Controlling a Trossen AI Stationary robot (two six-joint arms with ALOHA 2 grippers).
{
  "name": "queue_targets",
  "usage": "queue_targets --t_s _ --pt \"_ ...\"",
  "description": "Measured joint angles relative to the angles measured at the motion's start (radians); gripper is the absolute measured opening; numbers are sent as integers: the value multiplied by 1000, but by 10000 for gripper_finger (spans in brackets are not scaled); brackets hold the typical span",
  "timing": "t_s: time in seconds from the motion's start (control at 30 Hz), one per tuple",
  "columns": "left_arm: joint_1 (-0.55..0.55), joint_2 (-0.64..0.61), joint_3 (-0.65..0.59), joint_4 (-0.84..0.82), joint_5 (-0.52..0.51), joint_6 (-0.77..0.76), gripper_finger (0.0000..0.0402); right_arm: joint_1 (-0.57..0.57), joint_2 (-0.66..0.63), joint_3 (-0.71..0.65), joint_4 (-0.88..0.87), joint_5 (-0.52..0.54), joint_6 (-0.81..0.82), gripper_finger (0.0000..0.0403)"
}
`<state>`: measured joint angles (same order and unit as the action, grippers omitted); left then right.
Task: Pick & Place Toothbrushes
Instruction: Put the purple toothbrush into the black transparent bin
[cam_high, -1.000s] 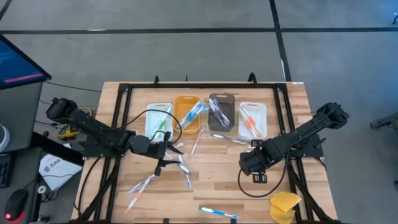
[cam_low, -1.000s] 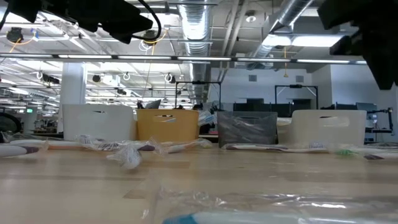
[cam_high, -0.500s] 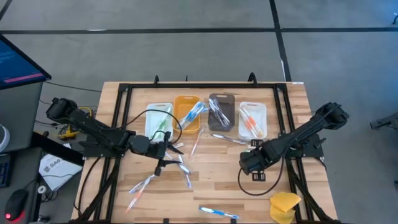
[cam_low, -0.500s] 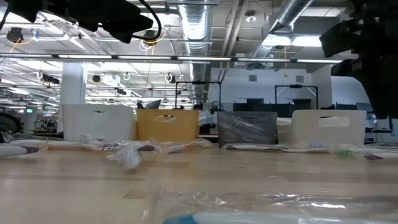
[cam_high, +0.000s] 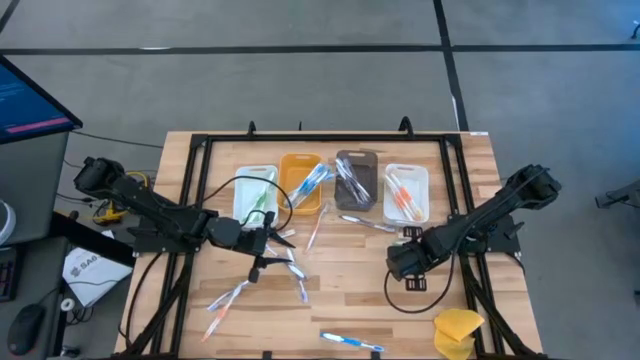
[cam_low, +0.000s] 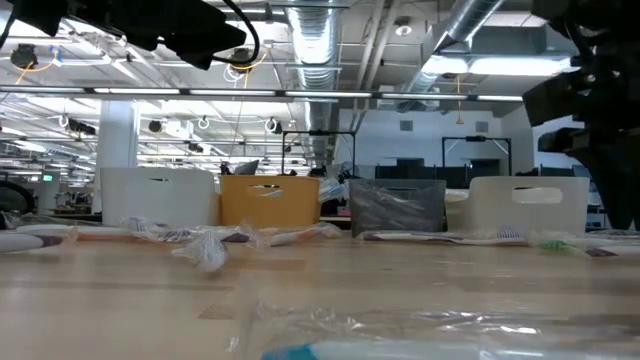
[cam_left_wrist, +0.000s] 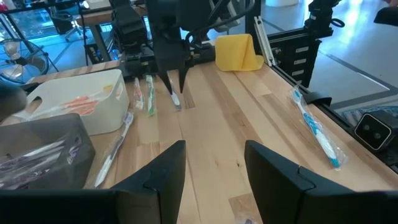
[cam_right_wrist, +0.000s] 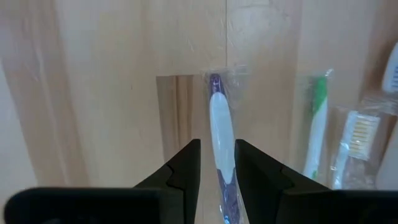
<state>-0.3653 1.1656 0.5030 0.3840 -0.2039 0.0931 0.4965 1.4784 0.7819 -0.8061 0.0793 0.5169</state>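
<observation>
Wrapped toothbrushes lie scattered flat on the wooden table (cam_high: 340, 290); others lie in the four bins at the far side. My right gripper (cam_right_wrist: 217, 143) points straight down at the table, open by a narrow gap. Its fingers stand on either side of a white-and-purple toothbrush (cam_right_wrist: 216, 106) in clear wrap. The left wrist view shows that gripper (cam_left_wrist: 175, 87) from across the table, its tips at the toothbrush (cam_left_wrist: 176, 101). My left gripper (cam_high: 275, 255) is partly open and hovers over the table's left middle, above a few toothbrushes (cam_high: 298, 278). My right gripper comes at the white-and-purple toothbrush from above, one finger on each side of its handle (cam_right_wrist: 219, 163), across its length. The toothbrush lies flat on the table. Whether the fingers (cam_right_wrist: 249, 171) touch it, I cannot tell.
At the far side stand a white bin (cam_high: 255, 190), an orange bin (cam_high: 300, 180), a grey bin (cam_high: 355, 178) and another white bin (cam_high: 405, 192). A yellow sponge (cam_high: 458, 330) sits at the near right corner. A blue toothbrush (cam_high: 350, 342) lies near the near edge. A black frame borders the table.
My right arm has come down toward the table, over the toothbrush near the right-hand white bin. The toothbrushes have not moved.
</observation>
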Motion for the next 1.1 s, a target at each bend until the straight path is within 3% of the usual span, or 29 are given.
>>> queue_targets --t_s 0.63,1.1 --pt "0 0 0 2 0 0 158 0 3 -25 34 0 -1 92" --pt "0 0 0 7 0 0 158 -1 147 -16 52 3 -23 92"
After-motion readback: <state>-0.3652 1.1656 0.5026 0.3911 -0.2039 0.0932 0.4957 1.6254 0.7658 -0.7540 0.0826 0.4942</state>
